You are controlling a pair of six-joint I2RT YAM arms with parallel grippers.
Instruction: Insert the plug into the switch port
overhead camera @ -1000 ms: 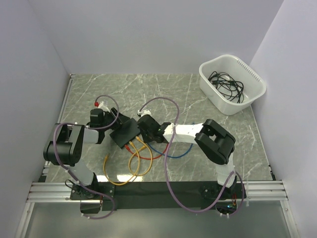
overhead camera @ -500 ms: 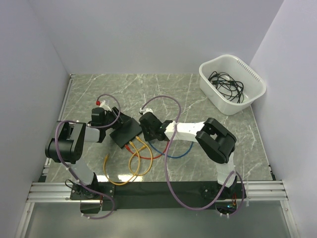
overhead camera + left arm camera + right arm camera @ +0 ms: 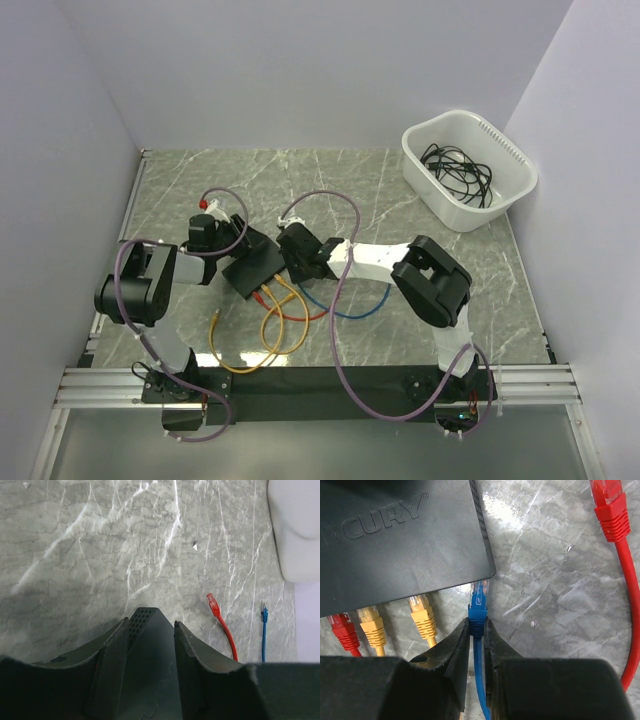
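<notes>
The switch point(image 3: 253, 266) is a flat matte-black box in the middle of the table, also in the right wrist view point(image 3: 400, 540) and the left wrist view point(image 3: 150, 650). My left gripper point(image 3: 149, 630) is closing on the switch's far corner. My right gripper point(image 3: 476, 630) is shut on the blue plug point(image 3: 478, 602), whose clear tip sits at the switch's front right corner. A red plug point(image 3: 340, 627) and two yellow plugs point(image 3: 422, 615) sit in the front ports. My right gripper shows in the top view point(image 3: 296, 262) beside the switch.
A white tub point(image 3: 467, 168) of black cables stands at the back right. A loose red plug point(image 3: 610, 505) and cable lie right of the switch. Yellow, red and blue cables point(image 3: 270, 320) loop toward the near edge.
Both grippers and the switch have barely moved. The right gripper is still at the switch's front edge with the blue plug.
</notes>
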